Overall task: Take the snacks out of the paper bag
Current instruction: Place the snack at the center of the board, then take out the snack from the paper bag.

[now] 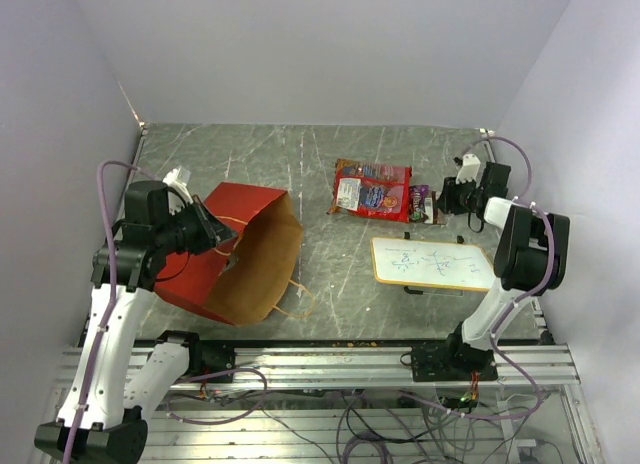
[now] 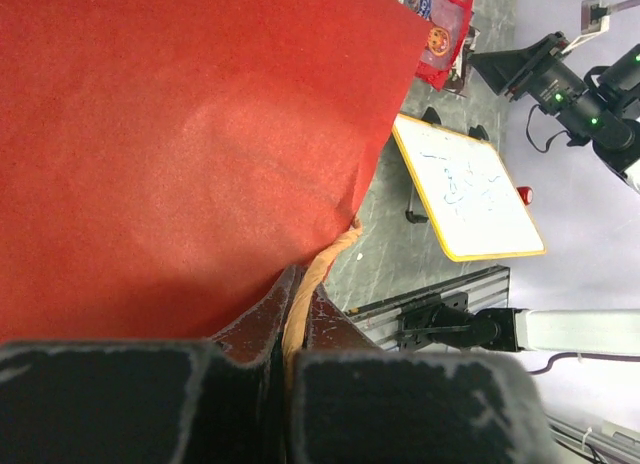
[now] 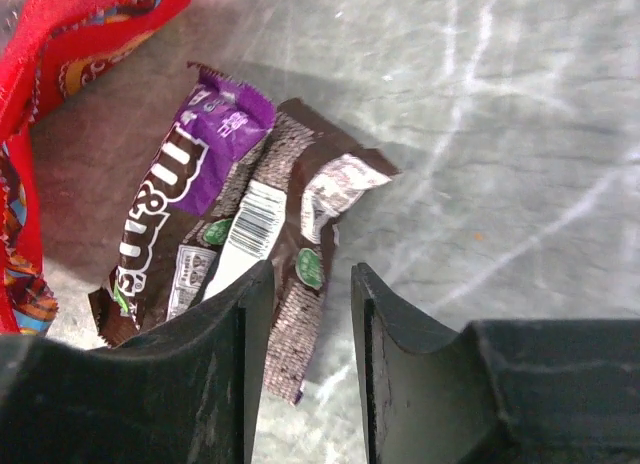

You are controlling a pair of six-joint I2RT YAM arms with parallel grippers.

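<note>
The paper bag (image 1: 245, 254) lies on its side at the left, red outside, with its brown mouth facing right. My left gripper (image 1: 216, 234) is shut on the bag's upper loop handle; in the left wrist view the kraft handle is pinched between the fingers of the left gripper (image 2: 298, 284), with the bag's red wall (image 2: 180, 134) above. A large red snack bag (image 1: 372, 189) lies mid-table. Two dark purple-brown packets (image 1: 422, 204) lie beside it. My right gripper (image 3: 310, 284) is open, its jaws either side of the brown packet's (image 3: 290, 224) near end, next to the purple packet (image 3: 190, 184).
A wood-framed white board (image 1: 432, 262) stands at the front right, close below the right gripper (image 1: 447, 198). The bag's other loop handle (image 1: 295, 302) lies on the table near the front rail (image 1: 330, 356). Walls close in at the back and on both sides.
</note>
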